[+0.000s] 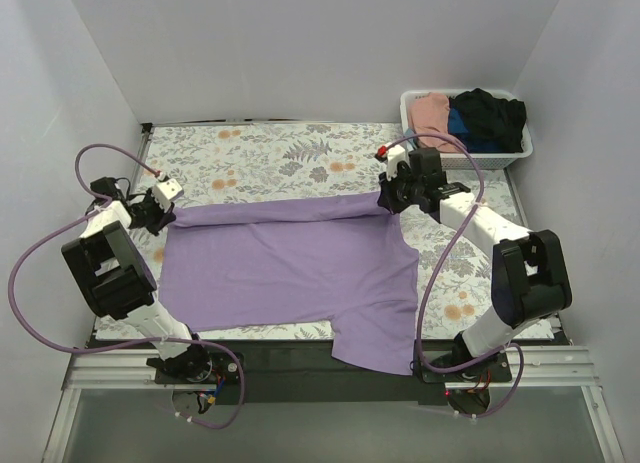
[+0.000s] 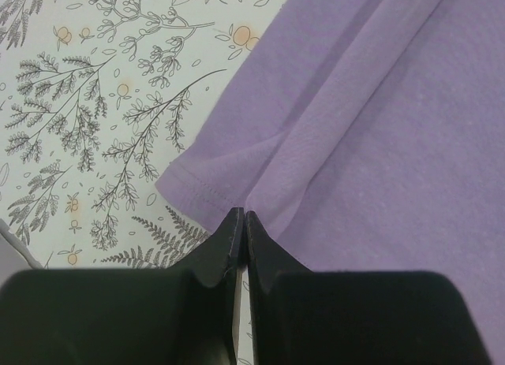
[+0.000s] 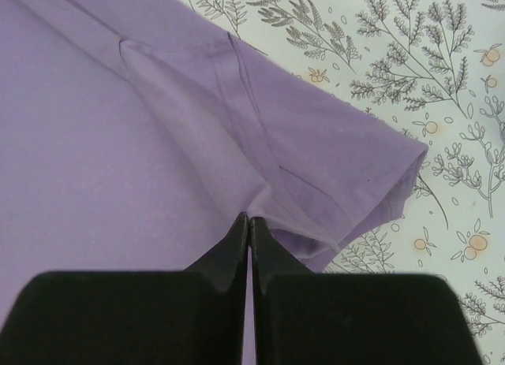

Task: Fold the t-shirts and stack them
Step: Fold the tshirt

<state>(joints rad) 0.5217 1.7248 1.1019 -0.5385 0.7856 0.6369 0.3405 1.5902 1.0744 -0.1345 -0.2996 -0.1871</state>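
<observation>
A large lavender t-shirt [image 1: 290, 258] lies spread across the floral table, with one end hanging over the near edge. My left gripper [image 1: 163, 217] is shut on its far left corner. In the left wrist view the closed tips [image 2: 241, 216] pinch a fold of the lavender cloth [image 2: 379, 128] beside a hemmed edge. My right gripper [image 1: 386, 202] is shut on the far right corner. In the right wrist view its tips [image 3: 249, 218] pinch bunched lavender cloth [image 3: 118, 128] close to the hem. More t-shirts sit in the basket: pink [image 1: 430, 113], blue [image 1: 466, 125] and black [image 1: 495, 113].
A white slatted basket [image 1: 470, 161] stands at the far right corner of the table. The floral tablecloth [image 1: 270, 158] shows behind the shirt. White walls close in the left, back and right sides. The arm bases stand at the near edge.
</observation>
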